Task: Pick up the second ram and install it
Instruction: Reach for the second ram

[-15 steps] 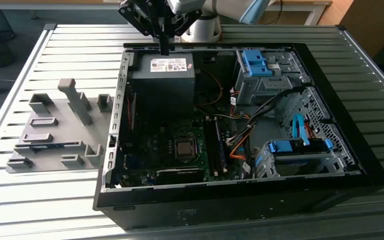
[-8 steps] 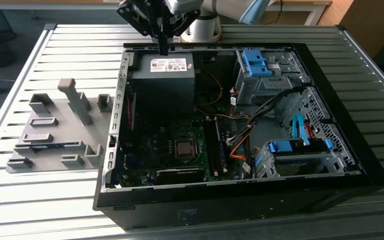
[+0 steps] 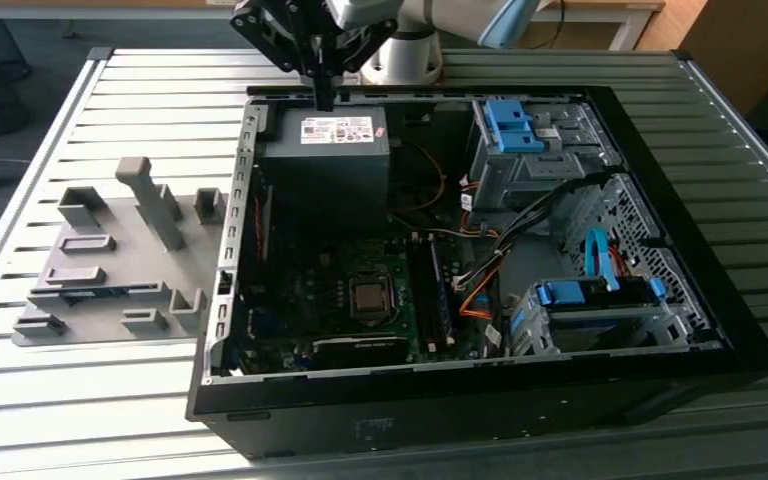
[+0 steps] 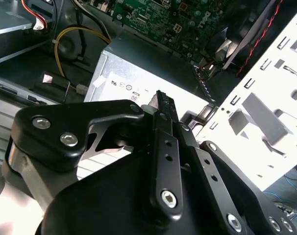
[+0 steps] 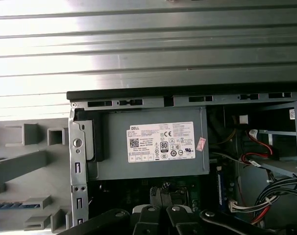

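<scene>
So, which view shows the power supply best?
The first wrist view: the power supply is head-on, label whole. The exterior view shows it from above, at the case's far end; the second wrist view, partly, behind the gripper.

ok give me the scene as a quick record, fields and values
gripper: shut, holding nothing, above the power supply
ram: lying in the fixture, apart from the gripper
fixture: gray, on the table, at the exterior view's left of the case
case: open, side panel off, motherboard exposed
task state: ram not yet picked up
</scene>
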